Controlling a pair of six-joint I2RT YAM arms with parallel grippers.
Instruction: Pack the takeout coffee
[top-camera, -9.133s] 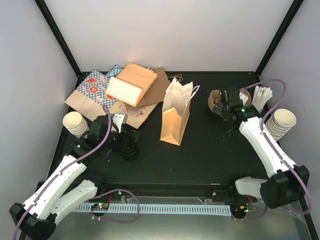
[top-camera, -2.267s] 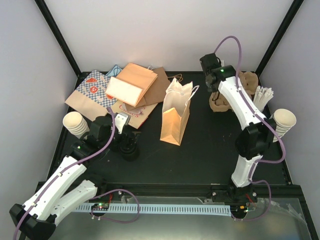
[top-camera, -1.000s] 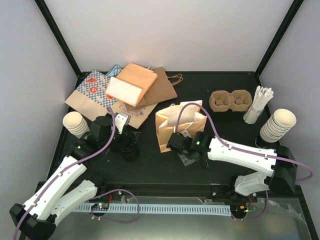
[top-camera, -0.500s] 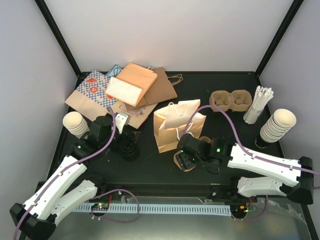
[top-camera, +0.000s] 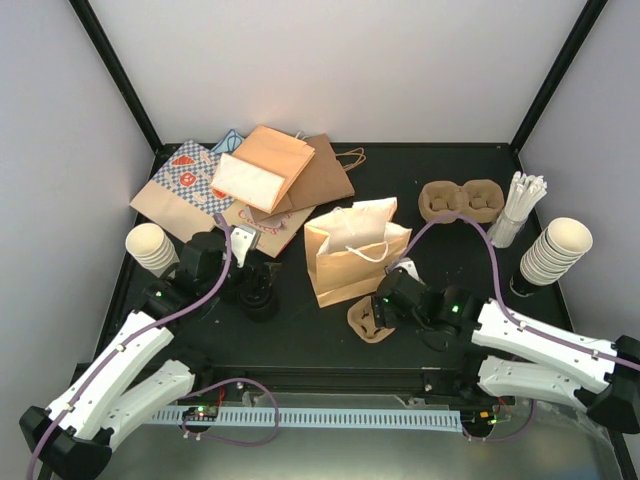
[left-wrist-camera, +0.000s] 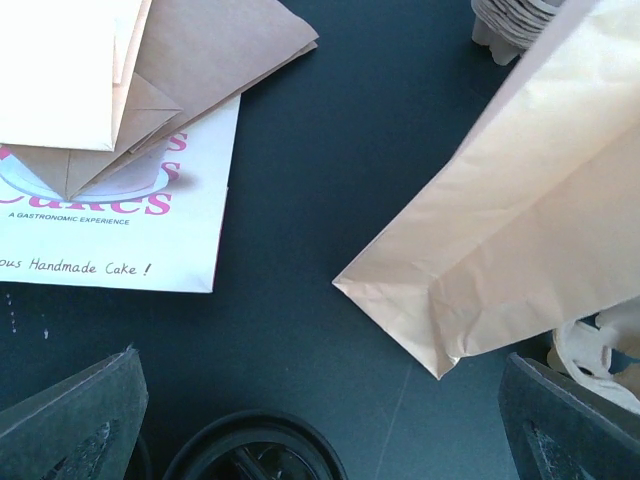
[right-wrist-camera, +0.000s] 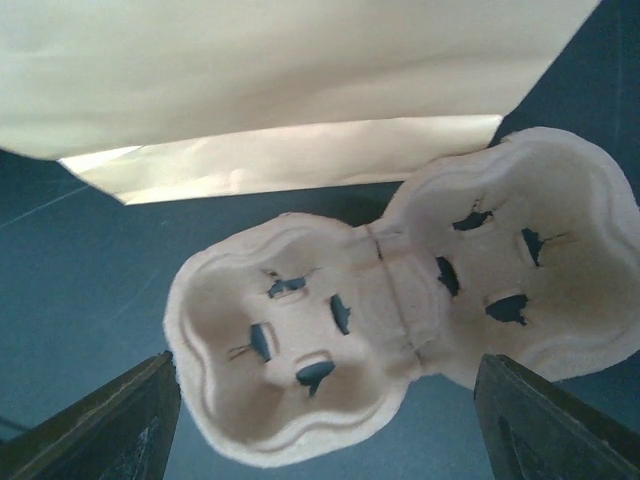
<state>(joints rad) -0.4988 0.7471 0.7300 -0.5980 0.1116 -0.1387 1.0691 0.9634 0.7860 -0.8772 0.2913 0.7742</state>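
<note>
A brown pulp two-cup carrier (right-wrist-camera: 330, 350) lies flat on the black table just in front of the tan paper bag (right-wrist-camera: 300, 90); in the top view the carrier (top-camera: 367, 323) is at centre front. My right gripper (right-wrist-camera: 325, 440) is open above it, a finger on each side, touching nothing, and also shows from above (top-camera: 386, 308). My left gripper (left-wrist-camera: 320, 435) is open and empty over a round black lid (left-wrist-camera: 250, 448). What lies under the lid is hidden. From above, the left gripper (top-camera: 252, 272) hovers over dark lids (top-camera: 260, 300).
The tan bag (top-camera: 352, 258) with white handles is mid-table. More pulp carriers (top-camera: 460, 200) and a holder of white sticks (top-camera: 515, 208) are at the back right. Lidless cream cup stacks stand at left (top-camera: 150, 248) and right (top-camera: 560, 248). Flat paper bags (top-camera: 250, 185) lie at the back left.
My right arm brought a carrier from the back-right stack to the front of the bag, set it down and drew back slightly right. The bag shifted. The left arm stayed still.
</note>
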